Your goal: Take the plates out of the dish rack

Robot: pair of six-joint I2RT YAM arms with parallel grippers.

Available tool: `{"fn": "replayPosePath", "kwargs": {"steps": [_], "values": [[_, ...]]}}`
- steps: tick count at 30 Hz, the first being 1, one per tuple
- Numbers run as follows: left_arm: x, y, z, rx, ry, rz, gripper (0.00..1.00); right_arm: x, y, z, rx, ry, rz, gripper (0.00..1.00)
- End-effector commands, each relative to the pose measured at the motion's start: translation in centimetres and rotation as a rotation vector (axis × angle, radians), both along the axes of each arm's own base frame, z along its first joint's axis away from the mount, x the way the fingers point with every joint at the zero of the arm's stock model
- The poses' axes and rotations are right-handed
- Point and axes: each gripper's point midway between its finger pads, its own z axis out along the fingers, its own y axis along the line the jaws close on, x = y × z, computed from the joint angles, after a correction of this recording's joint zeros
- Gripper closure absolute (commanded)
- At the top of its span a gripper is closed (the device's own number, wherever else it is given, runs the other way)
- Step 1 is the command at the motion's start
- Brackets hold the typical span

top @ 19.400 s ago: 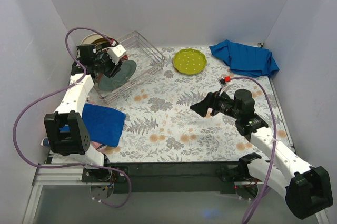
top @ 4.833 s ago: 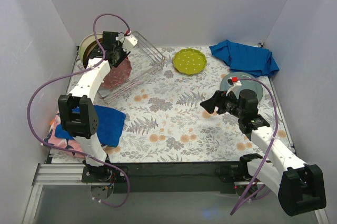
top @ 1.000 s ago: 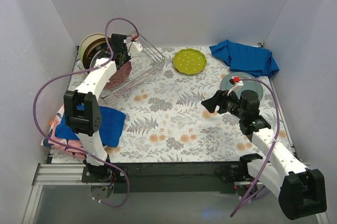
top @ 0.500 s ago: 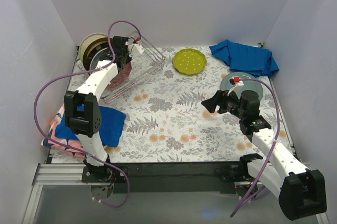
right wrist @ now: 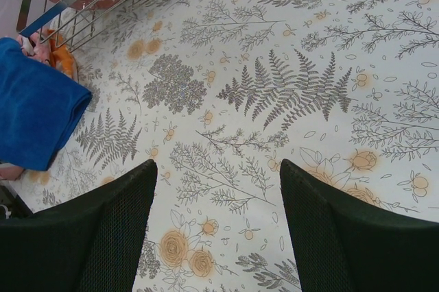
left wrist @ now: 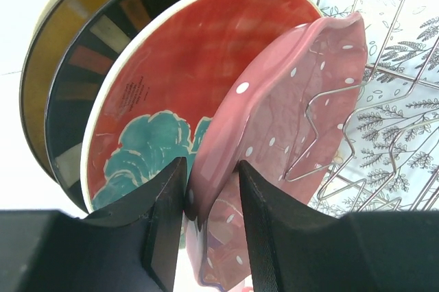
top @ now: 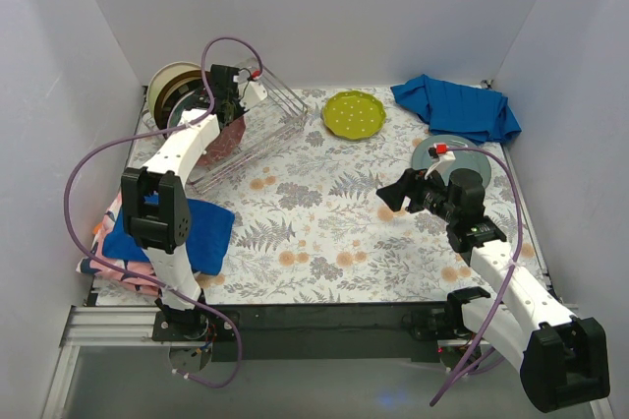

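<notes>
The silver wire dish rack (top: 267, 112) stands at the back left. My left gripper (top: 230, 96) reaches into it. In the left wrist view that gripper (left wrist: 211, 199) is part open around the rim of the upright pink scalloped plate (left wrist: 288, 120). Behind it stand the teal-red floral plate (left wrist: 154, 93), the dark-rimmed plate (left wrist: 72, 66) and an orange-brown plate (left wrist: 44, 52). The lime-green plate (top: 355, 114) lies flat on the table. The grey-teal plate (top: 444, 149) lies behind my right arm. My right gripper (top: 393, 193) is open and empty above the table (right wrist: 274, 100).
A blue cloth (top: 459, 107) is heaped at the back right. Another blue cloth (top: 182, 230) lies on pink fabric at the left edge, also in the right wrist view (right wrist: 34, 110). White walls close in the table on three sides.
Since 19 s ago the grey-teal plate went from the rack to the right side. In the last second my left gripper edged slightly right at the pink plate. The right arm is still.
</notes>
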Motion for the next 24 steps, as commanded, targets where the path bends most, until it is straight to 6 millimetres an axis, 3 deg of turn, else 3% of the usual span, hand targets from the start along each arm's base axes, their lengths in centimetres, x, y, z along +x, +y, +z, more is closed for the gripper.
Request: {"fn": "replayPosePath", "kwargs": {"steps": [1,24], "values": [[-1.3,0.4,-0.4,-0.007,0.084,0.018,0.66,0.2,0.0,1.3,-0.002,-0.053,-0.004,0.23],[-0.8,1.6,2.0,0.045,0.009,0.033,0.64,0.3,0.0,1.2,-0.005,-0.048,-0.004,0.23]]}}
